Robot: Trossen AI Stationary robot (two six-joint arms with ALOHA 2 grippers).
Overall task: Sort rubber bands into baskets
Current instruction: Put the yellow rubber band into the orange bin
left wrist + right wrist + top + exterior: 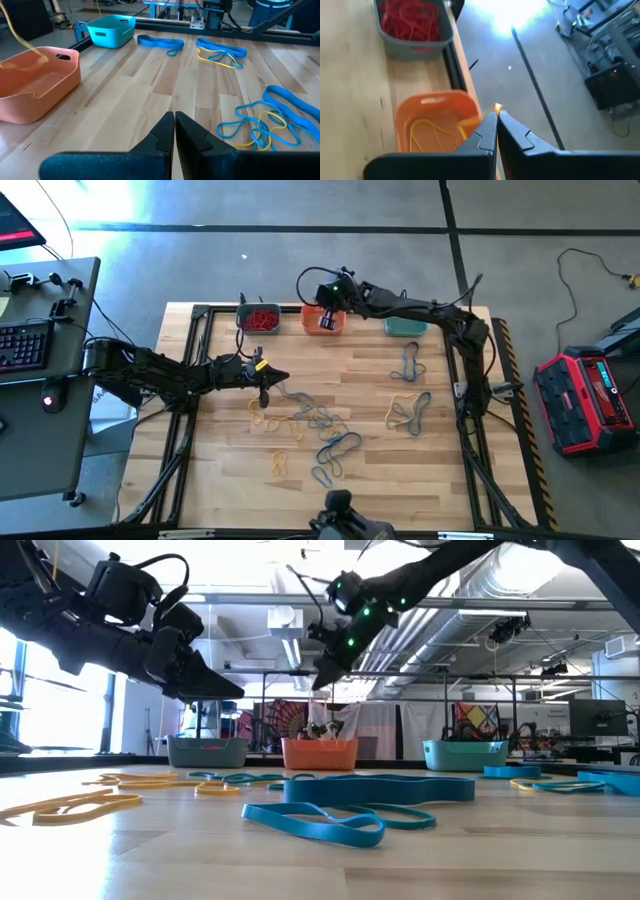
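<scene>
A two-armed robot sorts elastic loops by colour on a wooden table (pixel 440 480). The right gripper (pixel 326 319) hangs above the orange basket (pixel 324 320), middle of three tubs along the far edge, its fingers pinched shut on a yellow band (pixel 20 37) that dangles as a thin strand toward the tub. More yellow bands (pixel 432 131) already lie inside it. The grey-blue basket (pixel 259 318) to its left is heaped with red bands (pixel 410 20); the teal basket (pixel 406 327) stands to the right, its contents not visible.

The left gripper (pixel 265 388) hovers low over the table's left-centre, fingers closed on nothing, just beside a tangled pile of blue and yellow bands (pixel 312 425). A second cluster (pixel 408 410) lies toward the right side, with a few blue loops (pixel 409 363) farther back near the teal tub and a single yellow loop (pixel 280 463) toward the near edge.

The bands look feather-light, limp and slightly grippy, likely to snag neighbours when lifted from the heap. The safest hold appears to be a pinch on a free outer arc of one loop, away from the crossings, so that it peels out alone.
</scene>
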